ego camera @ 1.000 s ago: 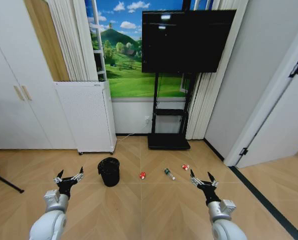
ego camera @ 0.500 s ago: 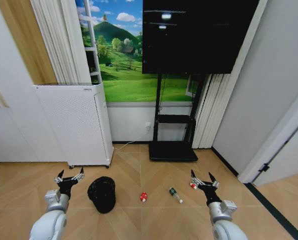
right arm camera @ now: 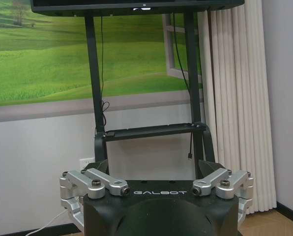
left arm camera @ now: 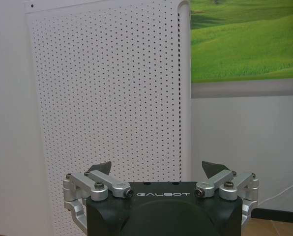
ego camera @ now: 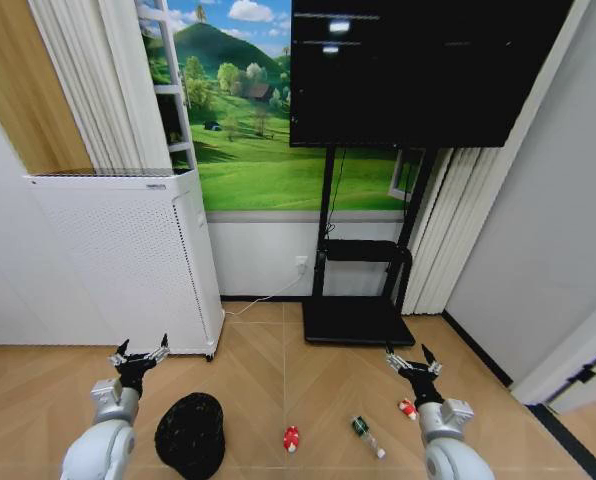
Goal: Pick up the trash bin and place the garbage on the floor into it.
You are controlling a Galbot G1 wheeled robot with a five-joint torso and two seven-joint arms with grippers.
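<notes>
Both pincers — left (ego camera: 138,354) and right (ego camera: 409,360) — are held spread wide, empty, above the floor. The trash bin (ego camera: 190,434) is seen beside the left arm. The garbage — a red piece (ego camera: 292,438), a green bottle (ego camera: 365,433), another red piece (ego camera: 408,408) — is scattered rightward.

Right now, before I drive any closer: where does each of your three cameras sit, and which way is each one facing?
Head view: high on the robot, looking forward and down at the floor with the trash bin, the garbage, both arms, open left gripper and open right gripper.
Left wrist view: behind the left gripper, facing the white perforated appliance.
Right wrist view: behind the right gripper, facing the TV stand.
Shared: head and left wrist views both show the appliance; head and right wrist views both show the stand.
</notes>
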